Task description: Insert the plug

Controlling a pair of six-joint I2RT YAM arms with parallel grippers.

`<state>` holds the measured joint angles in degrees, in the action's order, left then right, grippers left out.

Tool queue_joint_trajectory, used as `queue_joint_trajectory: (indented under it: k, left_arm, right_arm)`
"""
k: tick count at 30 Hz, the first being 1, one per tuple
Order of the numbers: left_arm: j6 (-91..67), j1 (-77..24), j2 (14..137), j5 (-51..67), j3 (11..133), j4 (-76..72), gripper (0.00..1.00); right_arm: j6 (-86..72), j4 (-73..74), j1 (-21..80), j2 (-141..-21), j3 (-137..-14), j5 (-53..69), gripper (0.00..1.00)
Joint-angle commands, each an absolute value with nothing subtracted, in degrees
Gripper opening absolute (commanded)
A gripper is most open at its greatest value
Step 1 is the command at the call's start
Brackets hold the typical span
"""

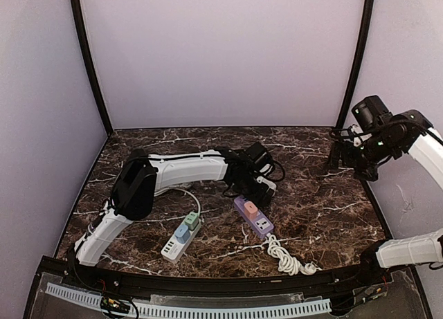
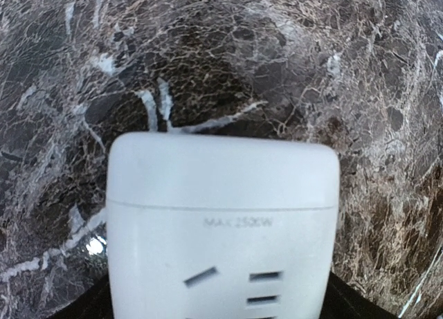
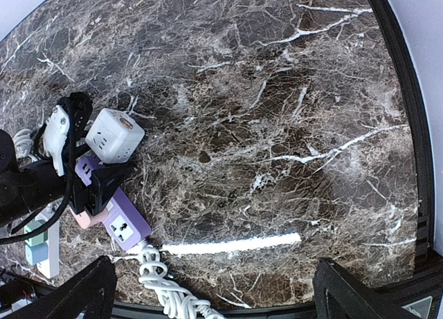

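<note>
1. Just nearer than the purple power strip (image 1: 253, 216), shows its coiled white cord (image 1: 287, 258); left of that strip, finds a white strip (image 1: 181, 239) carrying two plugs.
2. At the purple strip's far end, finds the white cube plug (image 3: 115, 135): rounded, glossy, sockets on its faces. Cannot see whether its pins are in; judges insertion not yet begun, gripping and lifting the cube still left.
3. Around that cube, places the left gripper (image 1: 259, 181); cannot tell whether pinching or let go.
4. Far right of the strip, well apart, shows the right gripper (image 1: 342, 158) raised, fingers spread wide, empty.

white cube socket (image 3: 114, 135), purple strip (image 3: 128, 225), marble table (image 3: 277, 125)
</note>
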<state>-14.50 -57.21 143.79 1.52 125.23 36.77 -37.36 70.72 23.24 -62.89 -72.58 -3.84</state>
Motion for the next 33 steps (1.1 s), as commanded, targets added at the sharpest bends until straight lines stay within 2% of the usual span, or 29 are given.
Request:
queue_joint_trajectory:
  k: [1, 9, 17, 22, 33]
  left_arm:
    - [-10.94, -57.57, 140.89, 5.23, 125.59, 38.79, 0.86]
    - [-6.17, -57.10, 140.82, 2.57, 126.41, 40.71, 0.82]
    - [-3.14, -56.77, 140.88, -2.03, 127.96, 41.22, 0.92]
    - [-1.97, -56.54, 140.93, -1.99, 128.74, 41.34, 0.95]
    - [-2.20, -56.40, 141.61, -0.18, 129.02, 38.56, 0.89]
  right_arm:
    - [-36.58, 70.85, 23.29, -61.29, -71.57, -3.71, 0.99]
    - [-36.64, 71.75, 23.29, -60.18, -71.24, -3.28, 0.99]
    - [-37.32, 72.41, 23.29, -59.22, -71.10, -2.43, 0.99]
    - [-37.87, 72.58, 23.26, -58.83, -71.10, -2.07, 0.99]
    - [-38.95, 72.26, 23.27, -58.45, -70.56, -1.01, 0.98]
